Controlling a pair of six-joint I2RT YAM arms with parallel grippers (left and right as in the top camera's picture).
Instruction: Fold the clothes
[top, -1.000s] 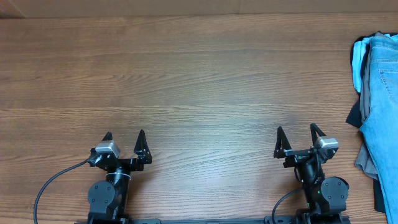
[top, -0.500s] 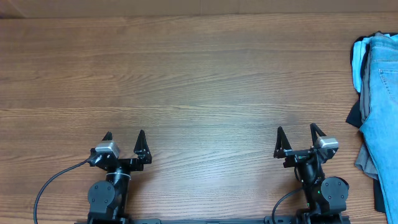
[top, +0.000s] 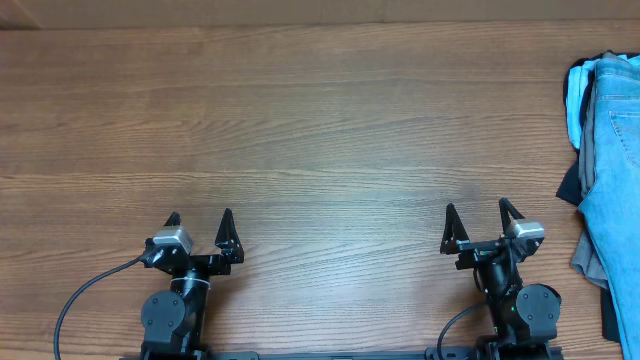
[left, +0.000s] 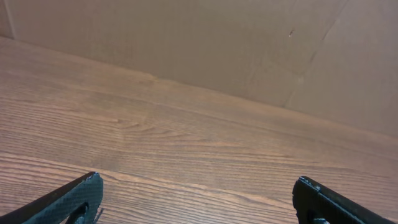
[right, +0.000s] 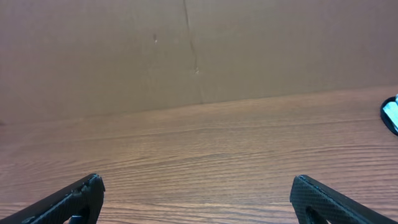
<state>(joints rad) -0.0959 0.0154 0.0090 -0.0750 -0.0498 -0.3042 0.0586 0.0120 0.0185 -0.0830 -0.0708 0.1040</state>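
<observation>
The clothes lie heaped at the far-right edge of the surface, running out of the overhead view to the right. On top is a pair of light-blue jeans. A pale-blue garment shows at the pile's far-left corner, a dark garment pokes out midway along its left side, and a grey garment shows nearer.

The right pincer sits at the near edge with its jaws spread wide and nothing between them, left of the pile and apart from it. The left pincer is well to the left along the same near edge, also spread wide and holding nothing. A black cable loops by the left arm's base.

Wood grain runs left to right from the pincers to the far edge. There, both wrist views show a plain brown wall with seams. A sliver of the pile shows at the right edge of the right wrist view.
</observation>
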